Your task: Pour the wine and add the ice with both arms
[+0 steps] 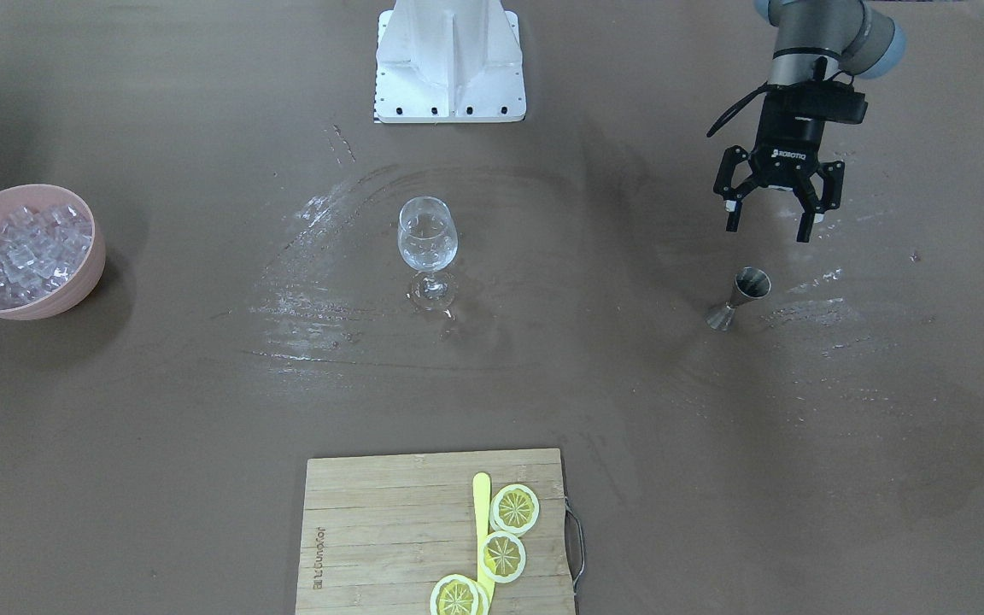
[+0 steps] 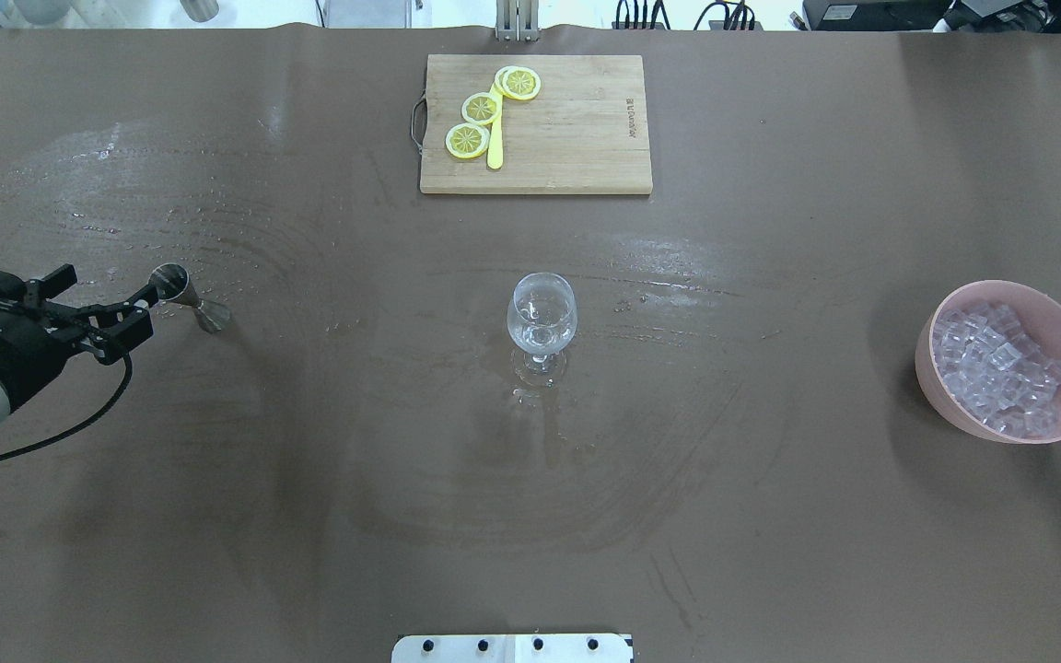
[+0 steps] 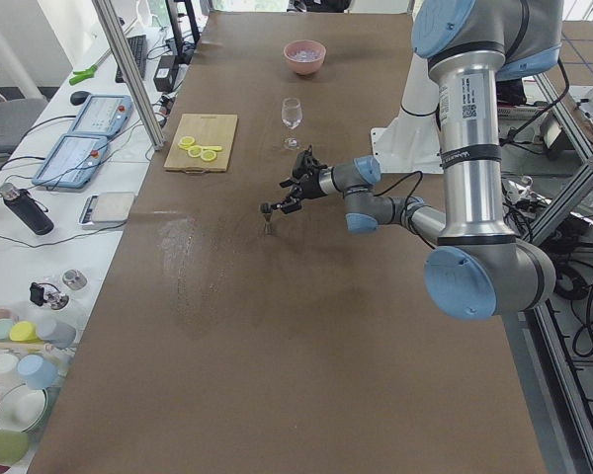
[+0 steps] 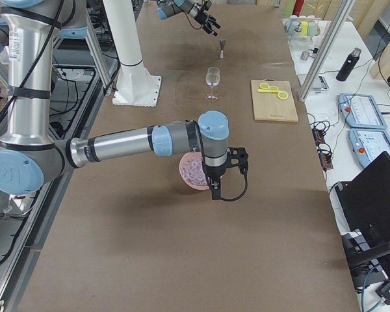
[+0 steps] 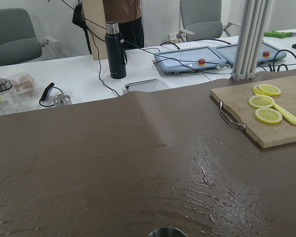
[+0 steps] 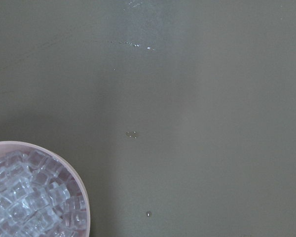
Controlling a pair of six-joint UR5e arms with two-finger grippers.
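My left gripper (image 1: pixel 772 224) hangs open just on the robot's side of a small steel jigger (image 1: pixel 740 297), which stands upright on the brown table; nothing is between the fingers. In the overhead view the open left gripper (image 2: pixel 107 304) almost reaches the jigger (image 2: pixel 188 296). The jigger's rim (image 5: pixel 167 231) peeks in at the bottom of the left wrist view. A clear stemmed glass (image 1: pixel 429 239) stands at the table's middle. Ice (image 2: pixel 998 366) fills a pink bowl (image 1: pixel 86 282). The right gripper (image 4: pixel 222 177) hovers by the bowl (image 6: pixel 84 197); it is open. No wine shows.
A bamboo cutting board (image 1: pixel 372 530) with lemon slices (image 1: pixel 514 508) and a yellow stick lies at the operators' edge. The white ribbed stand (image 1: pixel 449 60) sits at the robot's side. Wet streaks (image 1: pixel 304 307) mark the table around the glass and jigger.
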